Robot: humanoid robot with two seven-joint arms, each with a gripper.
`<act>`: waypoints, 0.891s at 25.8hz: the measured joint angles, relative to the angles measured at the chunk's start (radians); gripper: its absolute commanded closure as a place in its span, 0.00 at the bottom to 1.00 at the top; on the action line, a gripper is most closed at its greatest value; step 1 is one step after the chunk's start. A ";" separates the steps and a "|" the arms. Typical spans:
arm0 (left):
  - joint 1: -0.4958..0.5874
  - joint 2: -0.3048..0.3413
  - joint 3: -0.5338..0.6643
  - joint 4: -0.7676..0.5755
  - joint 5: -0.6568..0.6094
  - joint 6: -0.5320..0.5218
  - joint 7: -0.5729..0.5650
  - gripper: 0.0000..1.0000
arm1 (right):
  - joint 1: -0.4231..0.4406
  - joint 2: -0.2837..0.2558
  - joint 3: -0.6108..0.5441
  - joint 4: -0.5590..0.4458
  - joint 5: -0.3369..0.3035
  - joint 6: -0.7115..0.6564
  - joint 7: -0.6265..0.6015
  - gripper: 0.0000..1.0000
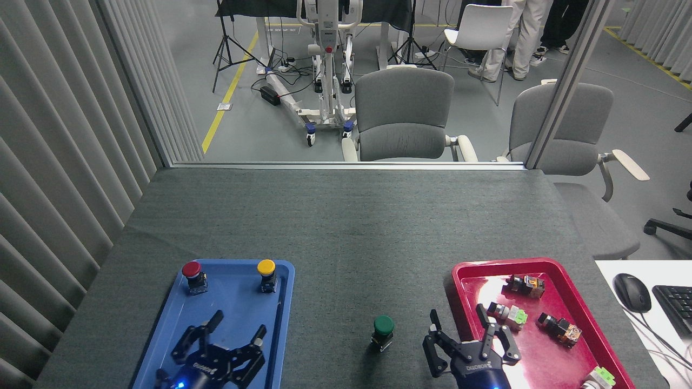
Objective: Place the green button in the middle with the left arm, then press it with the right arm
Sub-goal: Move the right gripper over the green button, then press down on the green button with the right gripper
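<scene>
The green button [383, 330] stands upright and alone on the bare dark grey cloth in the middle [346, 259], between the two trays. My left gripper [219, 341] hovers open over the blue tray, its fingers spread, well to the left of the button and holding nothing. My right gripper [469, 337], lettered ROBOTIQ, is open at the left rim of the red tray, a short way right of the button and not touching it.
The blue tray [162, 346] holds a red-capped button [193, 276] and a yellow-capped button [266, 274] at its far end. The red tray [562, 351] carries several small switches. A mouse [631, 292] and keyboard lie on a white desk at right.
</scene>
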 measured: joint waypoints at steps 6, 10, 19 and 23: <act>0.090 0.012 0.137 -0.034 -0.002 0.010 0.033 0.01 | -0.114 0.002 0.169 0.109 0.002 0.083 0.010 0.56; 0.177 -0.007 0.236 -0.050 -0.012 0.029 0.104 0.01 | -0.169 0.009 0.242 0.175 -0.002 0.110 0.014 0.74; 0.216 -0.038 0.318 -0.061 -0.022 0.024 0.151 0.01 | -0.185 0.015 0.313 0.208 -0.006 0.110 0.038 0.85; 0.217 -0.049 0.328 -0.061 -0.022 0.013 0.152 0.01 | -0.180 0.016 0.318 0.213 -0.005 0.120 0.046 0.85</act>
